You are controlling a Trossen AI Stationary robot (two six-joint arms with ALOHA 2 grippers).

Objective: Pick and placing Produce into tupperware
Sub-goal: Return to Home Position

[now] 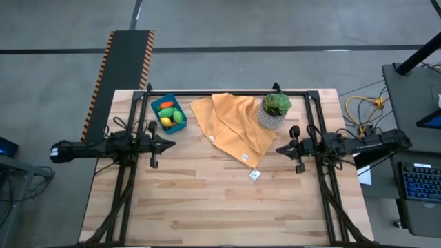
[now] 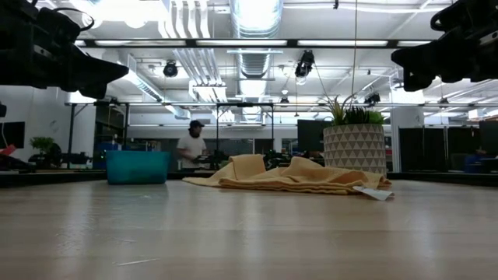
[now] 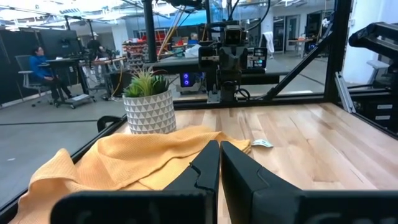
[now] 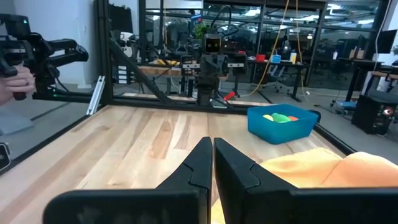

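Pretty sure I'm driving this in a big open robotics lab: exposed ceiling ducts (image 2: pixel 253 35), a person (image 3: pixel 38 62) at a desk (image 3: pixel 78 61).

A light wooden plank table (image 1: pixel 220 207) is seen bearing four things. A small blue rectangular plastic container (image 2: pixel 137 167) is set near its far left corner. A crumpled orange-yellow cloth (image 1: pixel 231 124) is spread at far centre, with a pale patterned plant pot (image 2: pixel 354 148) placed at its right edge. A small white tag (image 1: pixel 255 175) is laid just beside the cloth's near corner.
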